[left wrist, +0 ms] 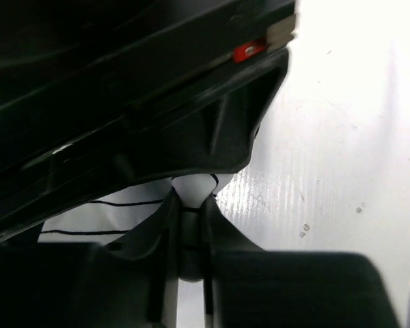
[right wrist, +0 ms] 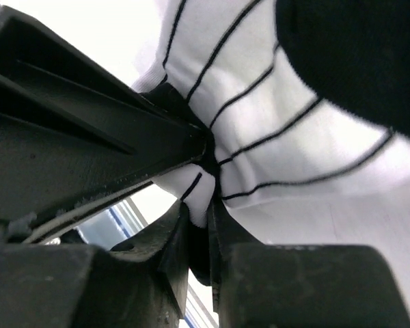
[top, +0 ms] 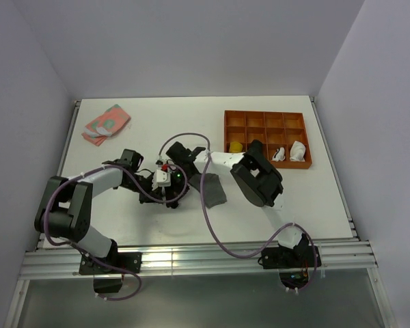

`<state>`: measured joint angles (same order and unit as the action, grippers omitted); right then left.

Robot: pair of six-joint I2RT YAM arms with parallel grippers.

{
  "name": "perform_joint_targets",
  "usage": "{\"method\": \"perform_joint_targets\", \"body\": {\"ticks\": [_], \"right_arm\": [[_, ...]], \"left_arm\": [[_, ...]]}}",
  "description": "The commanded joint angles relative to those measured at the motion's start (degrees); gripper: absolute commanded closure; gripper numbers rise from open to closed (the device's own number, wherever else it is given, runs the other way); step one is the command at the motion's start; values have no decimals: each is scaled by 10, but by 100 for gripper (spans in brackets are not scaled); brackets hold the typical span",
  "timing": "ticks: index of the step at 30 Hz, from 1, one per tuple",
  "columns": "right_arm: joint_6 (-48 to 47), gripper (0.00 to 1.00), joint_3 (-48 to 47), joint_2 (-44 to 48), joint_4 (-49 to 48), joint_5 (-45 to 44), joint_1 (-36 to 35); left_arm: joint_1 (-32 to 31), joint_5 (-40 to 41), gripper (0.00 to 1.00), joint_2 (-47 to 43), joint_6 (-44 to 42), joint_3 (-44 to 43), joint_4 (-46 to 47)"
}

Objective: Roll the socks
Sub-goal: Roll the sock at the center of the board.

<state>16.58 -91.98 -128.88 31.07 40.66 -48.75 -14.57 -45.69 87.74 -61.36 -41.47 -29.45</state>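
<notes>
Pinching the striped sock [right wrist: 260, 123] from both arms. Left fingers [left wrist: 156, 236] are almost pressed together, with a thin fold of white striped fabric caught between the tips. The rest of the sock spreads toward the lower left of the left wrist frame. The table [top: 294, 198] shows bright on the right of that frame. A black arm body with a red mark fills its upper left, close over the pinch.

Right fingers [right wrist: 169, 242] are clamped on a bunched fold at the sock's edge, and the fabric puckers outward from the tips. The sock body fills the upper right of that frame, with its black end in the top right corner.

In the top view both wrists meet centre-left, and the striped sock is mostly hidden under them. Grey sock [top: 210, 191] lies flat just right of the wrists, not gripped. Orange tray [top: 266, 113] sits upper right and pink cloth [top: 106, 124] upper left, both well apart from the fingers.
</notes>
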Motion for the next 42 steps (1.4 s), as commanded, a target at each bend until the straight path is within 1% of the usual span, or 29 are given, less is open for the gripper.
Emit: {"method": "perform_joint_targets", "body": {"ticks": [1,2,3,5,6,8,9,10,12,13,16,17,21,22,23,25,26,29,35,42], "right_arm": [[11,78,53,20,-11,-115,-2],[15,75,72,27,-21,-118,-2],[25,68,82,45,-42,-130,-3],[36,63,111,64,-61,-147,-2],[48,59,122,85,-79,-172,-2],[61,53,153,109,-109,-192,-3],[66,51,166,135,-122,-206,-2],[71,50,177,146,-130,-232,-2],[81,50,208,179,-160,-257,-3],[85,50,221,190,-174,-279,-3],[100,49,279,239,-238,-302,-3],[100,49,306,252,-273,-316,-4],[72,48,339,319,-308,-392,-26],[62,48,340,325,-325,-405,-45],[36,48,335,330,-333,-434,-56],[7,47,326,334,-341,-453,-92],[-25,46,316,330,-351,-466,-104],[-82,45,304,315,-379,-462,-141],[-145,43,293,278,-415,-439,-161],[-195,43,251,210,-391,-473,-186]], "left_arm": [[15,-27,87,36,-19,-30,-70],[19,-37,89,42,-27,-35,-92],[23,-41,92,54,-32,-40,-99],[35,-48,99,66,-32,-59,-113],[40,-62,100,79,-37,-66,-134],[54,-68,100,96,-43,-92,-158],[58,-74,100,117,-56,-101,-191],[64,-77,100,129,-67,-121,-209],[72,-91,100,166,-84,-143,-241],[81,-97,100,178,-96,-166,-281],[98,-107,100,219,-118,-202,-330],[101,-109,99,227,-120,-209,-338],[107,-107,100,258,-111,-230,-355],[107,-104,100,264,-108,-237,-356],[107,-103,99,276,-108,-243,-367],[107,-102,100,289,-110,-257,-380],[107,-99,100,300,-103,-260,-384],[108,-97,100,321,-95,-276,-395],[110,-98,100,351,-101,-295,-418],[111,-99,100,360,-108,-303,-439]]}}
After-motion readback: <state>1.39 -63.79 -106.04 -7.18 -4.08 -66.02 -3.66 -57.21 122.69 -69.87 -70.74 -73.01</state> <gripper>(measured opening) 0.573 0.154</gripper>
